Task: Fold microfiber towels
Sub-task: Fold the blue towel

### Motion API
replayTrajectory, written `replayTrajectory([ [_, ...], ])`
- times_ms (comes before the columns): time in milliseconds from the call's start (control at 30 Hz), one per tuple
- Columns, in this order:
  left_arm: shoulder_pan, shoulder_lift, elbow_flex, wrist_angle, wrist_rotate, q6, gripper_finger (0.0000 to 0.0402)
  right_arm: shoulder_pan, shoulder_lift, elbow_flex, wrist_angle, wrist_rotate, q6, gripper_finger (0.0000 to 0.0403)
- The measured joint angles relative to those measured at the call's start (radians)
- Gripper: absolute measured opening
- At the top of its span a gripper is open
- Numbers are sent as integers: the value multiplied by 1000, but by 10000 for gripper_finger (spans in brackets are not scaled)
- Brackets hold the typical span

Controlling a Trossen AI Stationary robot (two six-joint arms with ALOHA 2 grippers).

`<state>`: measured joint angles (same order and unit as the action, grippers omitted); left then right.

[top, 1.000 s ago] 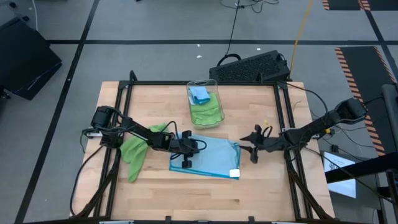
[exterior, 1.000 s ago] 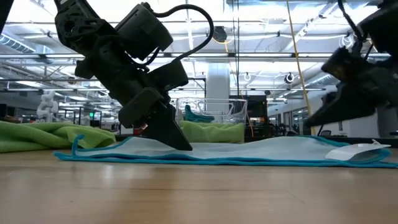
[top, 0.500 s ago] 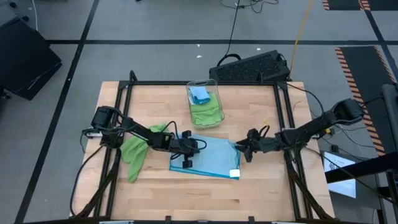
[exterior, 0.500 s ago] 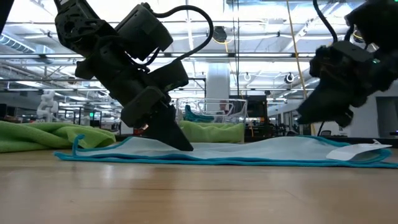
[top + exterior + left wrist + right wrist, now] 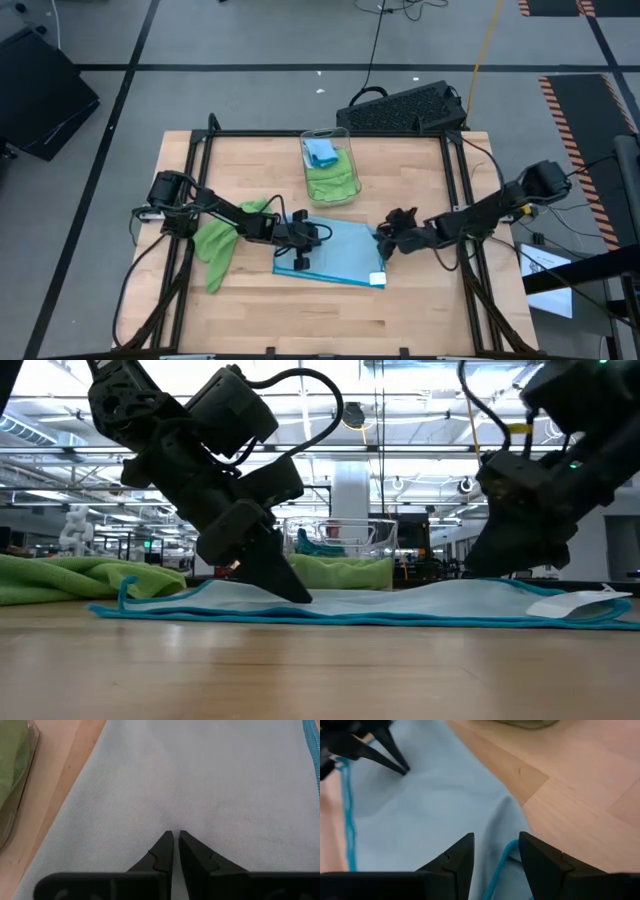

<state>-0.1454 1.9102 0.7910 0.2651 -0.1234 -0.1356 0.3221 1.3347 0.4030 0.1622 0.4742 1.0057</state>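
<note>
My left tool and my right tool are black. The spread towel is pale blue with a brighter turquoise hem and a white tag. The crumpled towel is lime green. The clear bin holds lime green and blue cloth. The desk is light wood.

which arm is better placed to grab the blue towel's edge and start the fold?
Right, probably. The right gripper is open with the teal hem of the flat light blue microfiber towel between its fingers. The left gripper is shut, tips pressed on the cloth near its opposite edge, pinning it.
</note>
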Motion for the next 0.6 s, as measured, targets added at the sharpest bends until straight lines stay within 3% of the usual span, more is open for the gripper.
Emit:
replayTrajectory([
  [600, 1, 2, 0, 33, -9, 26, 35, -22, 19, 58, -157, -9, 56, 145],
])
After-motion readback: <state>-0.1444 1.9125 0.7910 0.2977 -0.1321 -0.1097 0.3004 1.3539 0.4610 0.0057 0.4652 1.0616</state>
